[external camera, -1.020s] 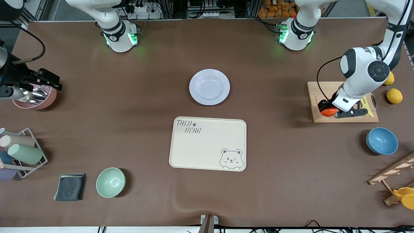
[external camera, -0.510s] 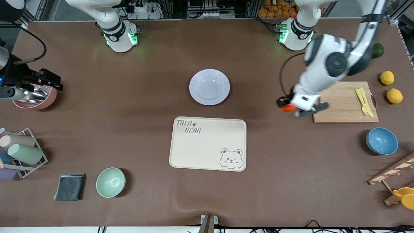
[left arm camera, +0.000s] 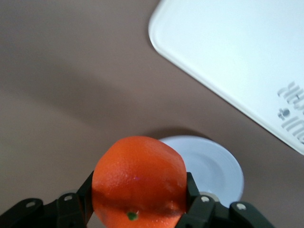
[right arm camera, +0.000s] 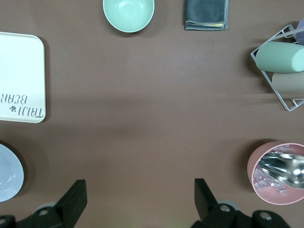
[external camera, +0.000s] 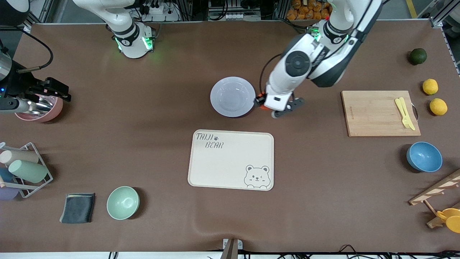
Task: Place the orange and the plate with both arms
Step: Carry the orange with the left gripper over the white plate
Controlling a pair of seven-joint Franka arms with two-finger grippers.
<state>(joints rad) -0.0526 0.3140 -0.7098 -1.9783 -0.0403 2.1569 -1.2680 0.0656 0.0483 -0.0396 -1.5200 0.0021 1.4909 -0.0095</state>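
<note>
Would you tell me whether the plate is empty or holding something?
Empty: the plate's well shows bare; the orange sits in the left gripper.

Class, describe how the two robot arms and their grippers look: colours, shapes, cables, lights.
Both arms have glossy white rounded shells with dark grey round joint caps and green-lit bases. The left gripper has black fingers and a black cable looping off its wrist. The right gripper has black fingers too.

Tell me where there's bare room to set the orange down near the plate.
The left claw holds the orange beside the plate, whose well is bare. The bear tray, nearer the camera, is bare too. Open cloth lies between plate and cutting board. Both table ends are crowded.
</note>
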